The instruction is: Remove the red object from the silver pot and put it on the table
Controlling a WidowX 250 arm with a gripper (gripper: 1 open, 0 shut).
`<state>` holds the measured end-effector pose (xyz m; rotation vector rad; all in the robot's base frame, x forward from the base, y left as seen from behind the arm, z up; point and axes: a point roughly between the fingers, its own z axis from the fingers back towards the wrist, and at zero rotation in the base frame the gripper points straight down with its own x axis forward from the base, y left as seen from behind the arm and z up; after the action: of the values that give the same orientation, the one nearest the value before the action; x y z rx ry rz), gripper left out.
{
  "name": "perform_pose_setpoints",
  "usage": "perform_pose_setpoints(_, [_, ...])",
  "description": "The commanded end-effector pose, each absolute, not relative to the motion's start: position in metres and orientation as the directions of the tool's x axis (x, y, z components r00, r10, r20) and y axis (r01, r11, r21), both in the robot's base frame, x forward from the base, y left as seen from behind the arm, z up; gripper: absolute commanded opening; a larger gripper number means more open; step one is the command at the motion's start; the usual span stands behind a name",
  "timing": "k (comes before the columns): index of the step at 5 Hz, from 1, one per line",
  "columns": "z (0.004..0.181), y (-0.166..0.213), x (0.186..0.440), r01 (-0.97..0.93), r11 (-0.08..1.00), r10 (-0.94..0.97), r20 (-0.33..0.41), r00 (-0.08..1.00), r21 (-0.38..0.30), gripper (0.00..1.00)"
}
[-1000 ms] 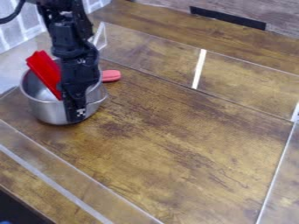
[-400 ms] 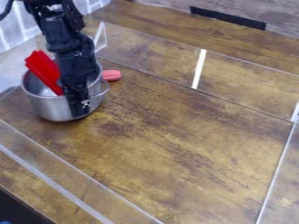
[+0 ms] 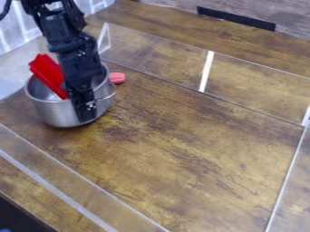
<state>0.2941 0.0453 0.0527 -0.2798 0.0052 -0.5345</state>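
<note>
The table [image 3: 194, 154], dark glossy wood planks, spreads wide to the right of and below the gripper [image 3: 83, 112]. The silver pot [image 3: 54, 111] sits directly under the black arm, the gripper's visible tip outside its rim, reaching down over its near right outer wall. The red object [image 3: 47, 74] stands tilted just left of the gripper, rising above the pot's rim. The jaws are drawn together; whether they pinch the red object's lower end is probably hidden by the arm.
</note>
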Motion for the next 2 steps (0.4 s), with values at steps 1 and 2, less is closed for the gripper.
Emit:
perform_pose_setpoints(1, [0.0686,0.0402,0.2886,0.498,0.804,-0.500,0.083,0.862,-0.324,0.00])
perform_pose_setpoints(2, [0.0729,0.0478,0.2817,0.473,0.804,-0.476,0.087,0.875,-0.360,0.00])
